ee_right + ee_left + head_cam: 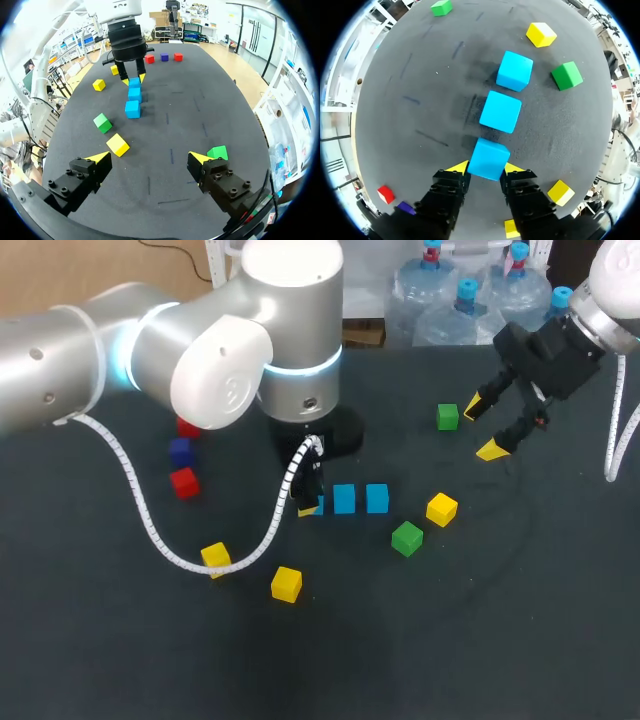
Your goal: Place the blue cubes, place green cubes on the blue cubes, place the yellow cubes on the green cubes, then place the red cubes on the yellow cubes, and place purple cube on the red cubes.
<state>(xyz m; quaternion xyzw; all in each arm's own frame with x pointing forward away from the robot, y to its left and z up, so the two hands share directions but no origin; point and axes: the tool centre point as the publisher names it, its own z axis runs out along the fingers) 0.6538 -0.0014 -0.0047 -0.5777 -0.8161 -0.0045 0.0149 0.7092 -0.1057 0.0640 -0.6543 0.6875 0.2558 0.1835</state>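
Dark grey worktop [450, 640] carries everything, and nothing on it is stacked yet. My left arm [150, 350] comes in across the middle, and my right arm [610, 290] hangs over the far right side.

My left hand [485, 167] is down at the worktop. Its fingers are narrowed onto the near blue cube [488, 158] with a yellow tip against each side, so I judge the cube gripped and not yet let go. It sits at the end of a straight row with the middle blue cube [500, 111] and the far blue cube [514, 70], with small gaps between them.

My right hand [150, 157] is spread wide and holds nothing. It hovers above the worktop with a green cube [218, 152] just beside one finger.

The second green cube [407, 538] lies near the far end of the blue row, with a yellow cube [441, 509] next to it. I see only these two greens. Two more yellow cubes [286, 583] lie loose on my left arm's side of the row. Well apart, beyond that arm, the purple cube [180, 451] sits between two red cubes [184, 483], one of them partly hidden by the arm.

As I read it, the blue base layer is all but laid and only my release is wanting. The green, yellow, red and purple layers are all still to do.
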